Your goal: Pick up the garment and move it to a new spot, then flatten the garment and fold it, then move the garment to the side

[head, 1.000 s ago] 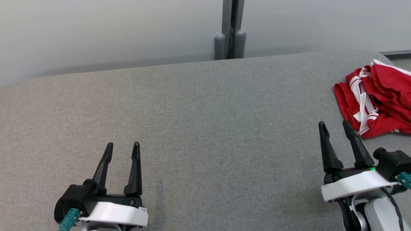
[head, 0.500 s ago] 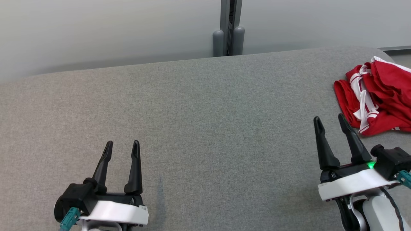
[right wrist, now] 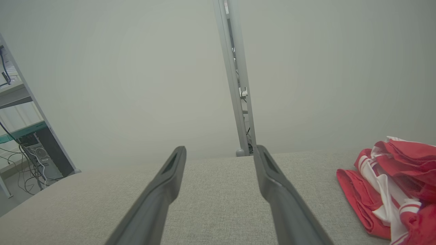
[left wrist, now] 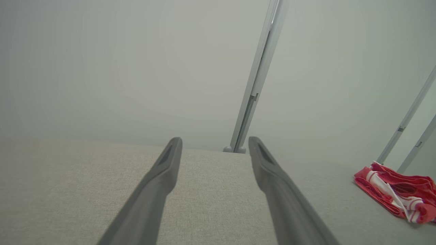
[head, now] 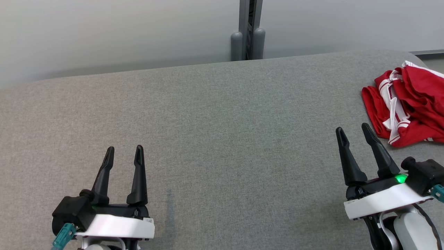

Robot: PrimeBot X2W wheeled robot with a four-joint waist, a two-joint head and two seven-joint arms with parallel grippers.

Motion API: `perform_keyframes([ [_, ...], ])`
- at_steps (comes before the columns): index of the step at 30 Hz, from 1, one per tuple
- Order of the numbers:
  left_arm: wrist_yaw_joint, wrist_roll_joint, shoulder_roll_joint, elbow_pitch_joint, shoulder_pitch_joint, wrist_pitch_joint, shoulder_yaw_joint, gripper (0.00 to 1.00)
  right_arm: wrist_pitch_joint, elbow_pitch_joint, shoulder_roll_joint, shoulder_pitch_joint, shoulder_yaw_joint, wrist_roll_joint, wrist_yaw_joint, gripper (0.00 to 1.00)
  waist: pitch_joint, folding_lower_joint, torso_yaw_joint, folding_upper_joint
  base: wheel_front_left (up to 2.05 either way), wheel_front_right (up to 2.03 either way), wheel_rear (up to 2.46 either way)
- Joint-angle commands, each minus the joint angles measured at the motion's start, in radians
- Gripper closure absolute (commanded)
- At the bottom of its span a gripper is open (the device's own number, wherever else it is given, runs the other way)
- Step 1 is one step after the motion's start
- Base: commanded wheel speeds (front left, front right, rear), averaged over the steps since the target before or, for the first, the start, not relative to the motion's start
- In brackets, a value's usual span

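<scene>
Since a second ago, the left gripper (head: 125,148) is sitting slightly further toward 9 o'clock in the head view, with its fingertips a little higher. The right gripper (head: 351,127) is showing a similar small shift toward 10 o'clock. The garment (head: 409,107) and post (head: 248,34) are holding almost the same places, apart from a slight camera drift.

Findings:
- The garment, red with white stripes, is lying crumpled at 2 o'clock in the head view, by the table's (head: 225,121) far right corner. The view's right edge is cutting part of it off.
- The right gripper is sitting at 4 o'clock with its fingers spread and nothing between them. The garment is lying at 1 o'clock from its fingertips, near but apart. A green light is glowing at its base.
- The left gripper is sitting at 7 o'clock, fingers likewise spread and empty, well apart from the garment.
- Whether either gripper is touching the table, the views are not showing.
- In the left wrist view the garment (left wrist: 398,190) is appearing at 4 o'clock, far off. In the right wrist view the garment (right wrist: 385,190) is appearing at 4 o'clock, much closer.
- The post is standing at 12 o'clock behind the table's far edge, against a pale wall (head: 104,31).
- A shelf (right wrist: 30,160) with cables is showing at 9 o'clock in the right wrist view
</scene>
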Motion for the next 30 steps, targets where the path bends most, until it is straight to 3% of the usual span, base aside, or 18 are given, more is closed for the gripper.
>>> perform_keyframes([
  [1,-0.009,0.006,0.004,-0.006,-0.002,0.001,0.004,0.00,0.000,-0.004,-0.010,0.010,-0.002,0.002,0.000,0.00,0.000,0.0000,0.000,-0.0001,0.00,0.00,0.00],
  [12,-0.042,-0.086,0.004,0.014,0.008,0.001,0.021,0.00,0.000,-0.010,-0.016,0.010,0.011,0.016,0.000,0.00,-0.007,0.0000,0.003,-0.0001,0.00,0.00,0.00],
  [13,-0.037,-0.086,0.000,0.012,0.015,0.000,0.017,1.00,0.000,-0.005,-0.009,0.001,0.012,0.012,0.000,1.00,-0.007,0.0000,0.003,-0.0001,0.00,0.00,0.00],
  [17,-0.037,-0.091,-0.005,0.047,0.035,0.000,0.015,1.00,0.001,0.024,0.008,0.030,0.017,0.015,0.000,1.00,-0.008,0.0000,0.003,-0.0001,0.00,0.00,0.00],
  [30,-0.057,-0.321,0.006,0.089,-0.003,0.059,0.039,1.00,0.061,0.048,0.024,0.027,-0.038,0.237,0.000,1.00,-0.020,0.0000,0.010,-0.0001,0.00,0.00,0.00],
])
